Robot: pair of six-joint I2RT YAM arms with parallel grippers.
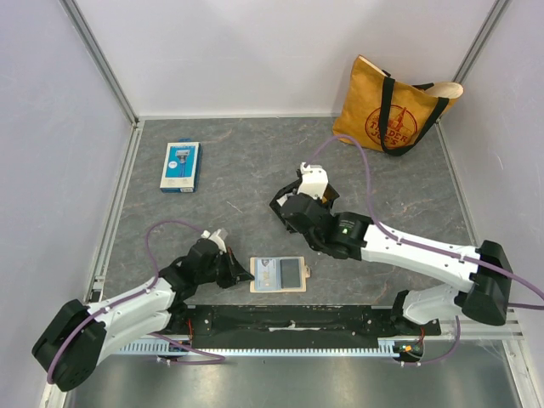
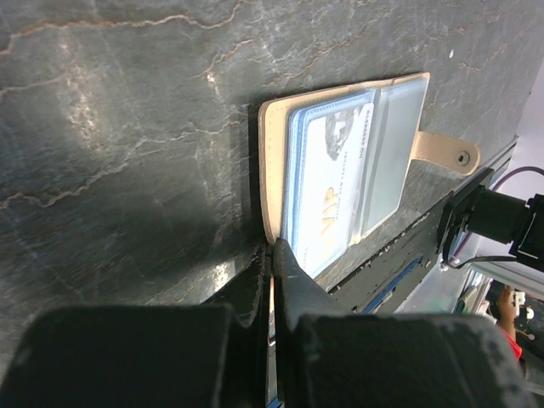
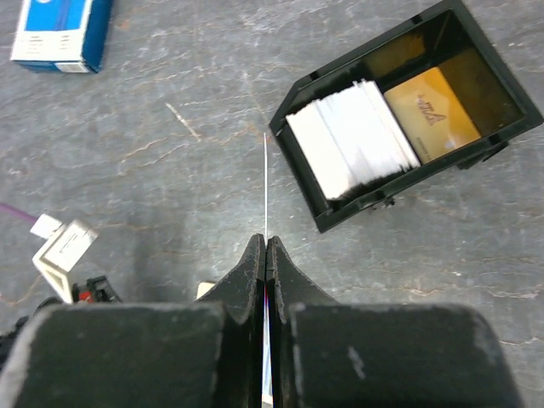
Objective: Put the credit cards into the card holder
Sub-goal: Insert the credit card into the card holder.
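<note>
The flat, tan, open card holder [image 1: 278, 274] lies near the grey table's [image 1: 238, 161] near edge. Its long axis runs left-right and its tab points right. The left gripper [image 2: 276, 248] is clamped on its left edge. The right gripper [image 3: 265, 242] pinches a thin white credit card [image 3: 265, 187] edge-on, pointing forward.

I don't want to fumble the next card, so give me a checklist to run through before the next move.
1. Grip of right pincer on card, seen edge-on: ok.
2. Grip of left pincer on card holder edge: ok.
3. The card holder lying open: ok.
4. Free slot for this card: cannot tell.
5. The card brought over to the card holder: not ok, it hangs beside the tray.
</note>
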